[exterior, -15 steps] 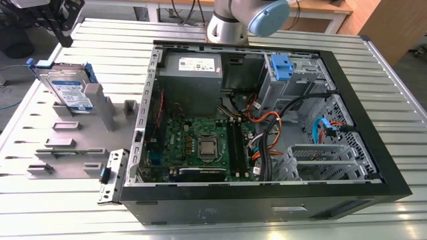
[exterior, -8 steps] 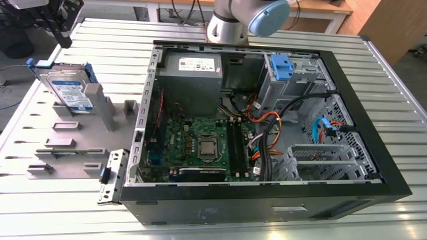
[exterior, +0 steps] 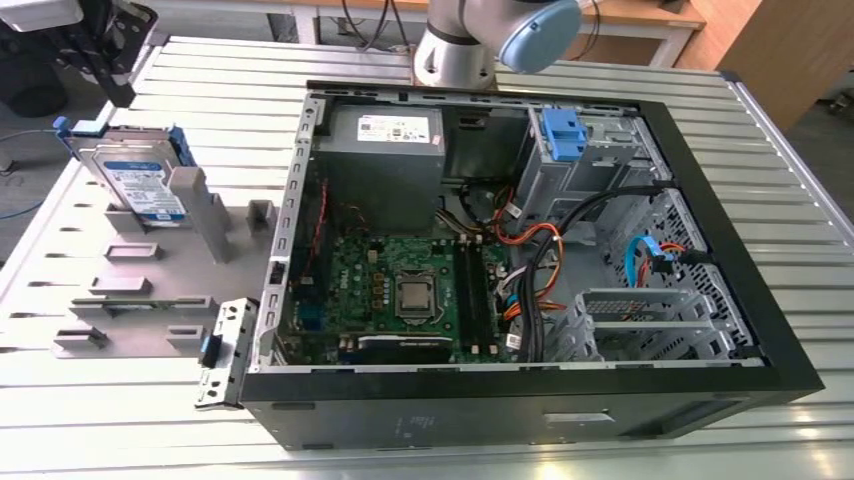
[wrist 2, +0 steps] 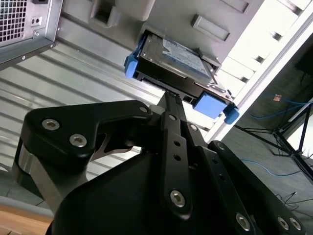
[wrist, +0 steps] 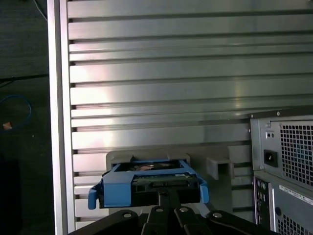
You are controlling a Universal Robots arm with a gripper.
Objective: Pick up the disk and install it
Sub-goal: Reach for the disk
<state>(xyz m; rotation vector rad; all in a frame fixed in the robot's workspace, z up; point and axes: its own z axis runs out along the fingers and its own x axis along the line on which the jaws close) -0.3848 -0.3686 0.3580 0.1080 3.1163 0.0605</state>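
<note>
Bright even light, glare streaks across ribbed table (wrist: 146,83)

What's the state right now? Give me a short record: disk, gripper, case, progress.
disk: stands on edge in the grey holder, clipped in its blue frame, outside the case on the exterior view's left
gripper: tip right at the disk's near edge in both wrist views; contact cannot be told
computer case: lies open on the slatted table, motherboard exposed
blue bracket: inside the case, at the drive cage
progress: disk not lifted, not installed
</note>
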